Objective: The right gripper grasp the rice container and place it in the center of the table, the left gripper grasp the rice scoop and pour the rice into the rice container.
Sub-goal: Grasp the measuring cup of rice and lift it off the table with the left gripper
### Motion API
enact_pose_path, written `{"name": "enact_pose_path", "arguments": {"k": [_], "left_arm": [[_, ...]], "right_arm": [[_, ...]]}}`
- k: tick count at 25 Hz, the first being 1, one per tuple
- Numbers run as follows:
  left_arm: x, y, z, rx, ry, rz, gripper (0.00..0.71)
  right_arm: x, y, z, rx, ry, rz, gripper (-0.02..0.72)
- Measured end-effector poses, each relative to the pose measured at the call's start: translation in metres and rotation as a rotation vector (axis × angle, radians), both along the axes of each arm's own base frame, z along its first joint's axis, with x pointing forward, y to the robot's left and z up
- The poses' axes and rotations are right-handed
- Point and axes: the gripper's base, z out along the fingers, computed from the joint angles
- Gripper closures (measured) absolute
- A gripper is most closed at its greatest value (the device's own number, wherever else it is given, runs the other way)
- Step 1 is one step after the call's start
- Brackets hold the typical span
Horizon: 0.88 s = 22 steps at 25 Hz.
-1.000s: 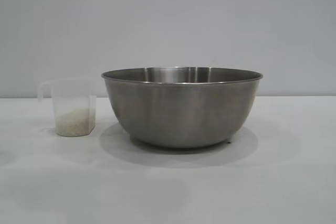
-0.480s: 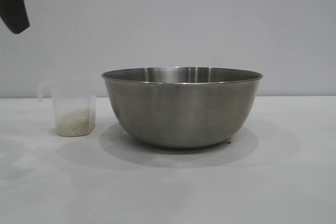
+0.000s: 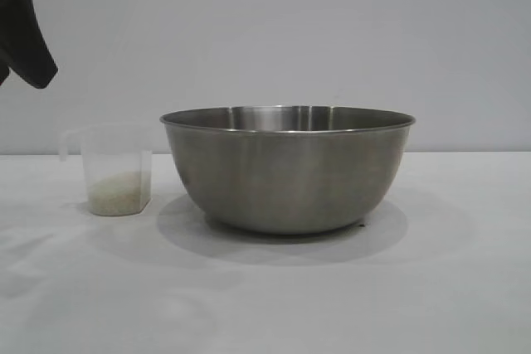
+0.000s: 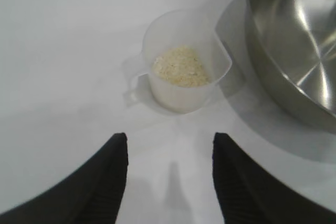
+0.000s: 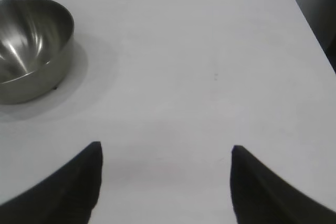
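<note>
Exterior view: the rice container point(image 3: 288, 170) sits mid-counter, and the rice scoop point(image 3: 116, 172) stands upright just beside it on the left gripper's side, its loop handle pointing away from the bowl. The left gripper point(image 3: 25, 26) hangs above and outside the scoop, touching nothing. The white counter point(image 3: 431, 288) in front is bare, so there is room to approach from the handle side.

Left wrist view: the left gripper point(image 4: 169, 169) has its jaws parted and empty, short of the scoop point(image 4: 181, 61). The rice point(image 4: 180, 66) lies as a shallow heap inside. A good grasp would likely take the handle or the wall far from the bowl point(image 4: 294, 40), keeping the cup level until it clears the rim.

Right wrist view: the right gripper point(image 5: 165, 179) rests with jaws wide and empty, well apart from the bowl point(image 5: 31, 45); the counter's edge and rounded corner show beyond.
</note>
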Motion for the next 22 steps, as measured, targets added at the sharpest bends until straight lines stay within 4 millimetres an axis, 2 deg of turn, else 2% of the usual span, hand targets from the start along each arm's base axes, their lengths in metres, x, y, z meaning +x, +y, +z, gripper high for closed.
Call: {"name": "enact_pose_path", "arguments": {"k": [6, 12, 17, 22], "left_arm": [[-0.021, 0.006, -0.008, -0.082, -0.196, -0.011, 0.441], [-0.034, 0.014, -0.013, -0.070, -0.287, 0.003, 0.441], [-0.032, 0.018, -0.022, -0.072, -0.339, 0.048, 0.441], [-0.023, 0.015, -0.053, -0.027, -0.254, 0.043, 0.441]], "right_arm": [[0.000, 0.000, 0.000, 0.000, 0.000, 0.000, 0.261], [0.000, 0.000, 0.000, 0.000, 0.000, 0.000, 0.261], [0.000, 0.000, 0.000, 0.000, 0.000, 0.000, 0.261], [0.000, 0.000, 0.000, 0.000, 0.000, 0.000, 0.261]]}}
